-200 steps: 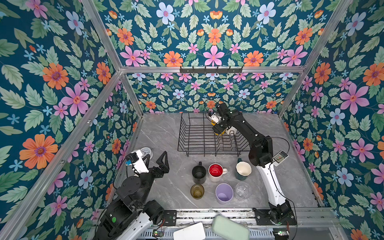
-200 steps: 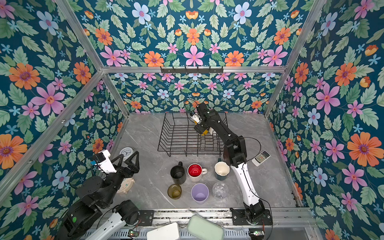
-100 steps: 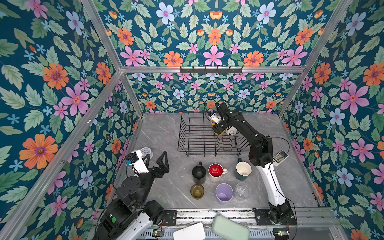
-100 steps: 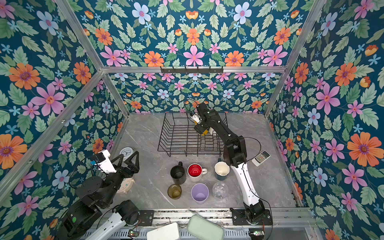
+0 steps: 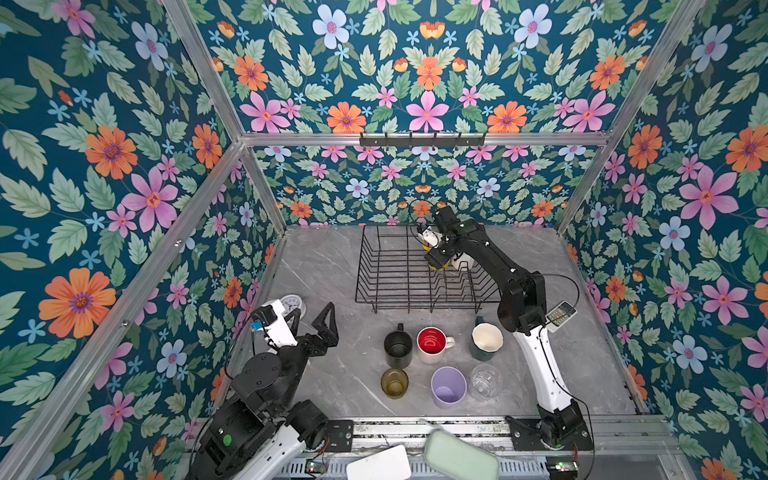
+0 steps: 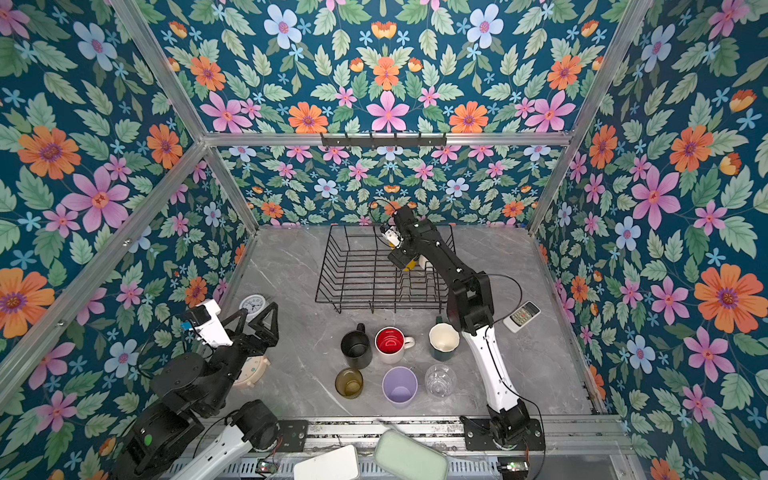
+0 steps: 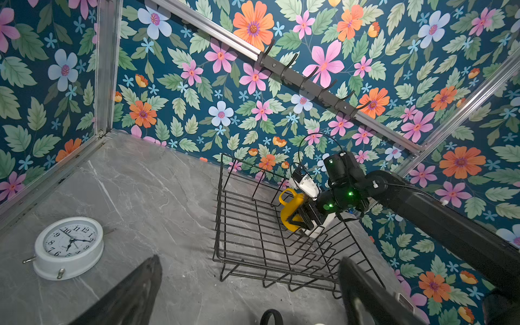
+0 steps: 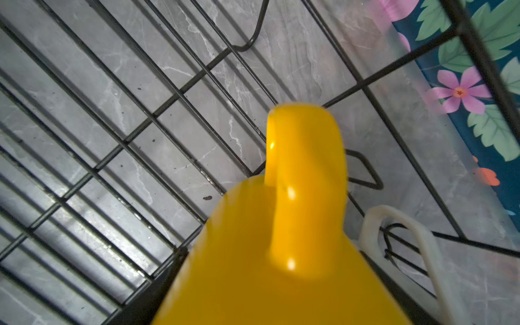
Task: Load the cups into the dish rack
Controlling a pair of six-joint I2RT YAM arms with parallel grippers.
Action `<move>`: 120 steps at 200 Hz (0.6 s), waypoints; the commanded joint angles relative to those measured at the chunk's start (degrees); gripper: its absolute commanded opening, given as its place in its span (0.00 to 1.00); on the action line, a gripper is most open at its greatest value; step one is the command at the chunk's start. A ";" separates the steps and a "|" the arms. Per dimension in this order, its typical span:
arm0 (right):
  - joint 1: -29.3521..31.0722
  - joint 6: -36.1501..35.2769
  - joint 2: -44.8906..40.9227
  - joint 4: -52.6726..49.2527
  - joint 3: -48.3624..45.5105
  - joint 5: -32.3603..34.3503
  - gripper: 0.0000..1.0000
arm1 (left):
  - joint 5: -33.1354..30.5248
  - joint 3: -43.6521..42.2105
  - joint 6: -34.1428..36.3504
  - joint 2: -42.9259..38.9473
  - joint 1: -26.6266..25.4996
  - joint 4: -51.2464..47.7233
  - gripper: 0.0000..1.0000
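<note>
In both top views the dish rack (image 5: 386, 270) stands at the upper middle of the table. The right gripper (image 5: 437, 261) is in its upper right part. Its jaws stand on both sides of the yellow mug (image 7: 291, 208), just beside a white mug (image 5: 461, 262). Whether they press it, I cannot tell. The left gripper (image 5: 312, 318), at lower left, is spread wide and holds nothing. 6 more cups, the red-inside mug (image 5: 430, 343) among them, stand in 2 rows below the rack.

The white clock (image 7: 69, 247) carries hour numerals 1 to 12.

Both top views look down from high on the whole table (image 5: 324, 266) (almost twins). The left wrist view faces the dish rack (image 7: 254, 225); the right wrist view looks into it, very close.
</note>
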 commanded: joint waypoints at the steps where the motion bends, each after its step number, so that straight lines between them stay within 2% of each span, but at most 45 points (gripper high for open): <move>1: 0.21 -0.78 1.51 -4.93 -0.91 -0.19 0.86 | 0.09 0.44 -0.35 -0.27 -0.04 0.35 1.00; 54: 0.51 -0.46 0.59 -4.92 -0.74 -0.30 0.84 | 0.21 0.36 -0.70 -0.55 -0.02 0.35 1.00; 78: 0.60 -0.35 0.24 -4.84 -0.56 0.06 0.78 | 0.38 0.41 -0.67 -0.50 0.00 0.30 1.00; 98: 0.62 -0.36 -0.01 -5.10 0.04 0.37 0.62 | 0.38 0.49 -0.66 -0.75 -0.03 0.10 1.00; 120: 0.79 -0.61 -0.50 -5.12 0.30 0.75 0.50 | 0.38 0.54 -0.75 -1.00 -0.04 0.00 1.00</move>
